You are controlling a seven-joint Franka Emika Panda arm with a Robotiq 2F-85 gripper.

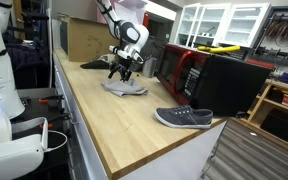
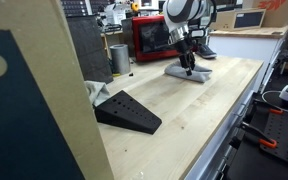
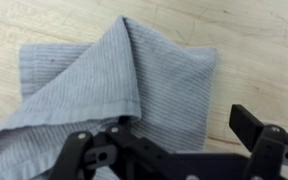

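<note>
A folded grey striped cloth [image 1: 127, 89] lies on the light wooden tabletop [image 1: 134, 125]; in an exterior view it shows as a flat patch [image 2: 174, 72] at the far end. My gripper [image 1: 122, 72] hangs just above it, fingers pointing down [image 2: 189, 66]. In the wrist view the cloth [image 3: 134, 80] fills the middle, one corner folded over. The gripper [image 3: 179, 125] stands open. One dark fingertip [image 3: 246, 122] is over bare wood at the cloth's right edge, the other over the fabric. Nothing is between the jaws.
A grey shoe [image 1: 184, 117] lies near the table's end. A red and black microwave stands along one side. A black wedge [image 2: 129, 110], a metal cup [image 2: 119, 58] and a cardboard box [image 1: 84, 38] also sit here.
</note>
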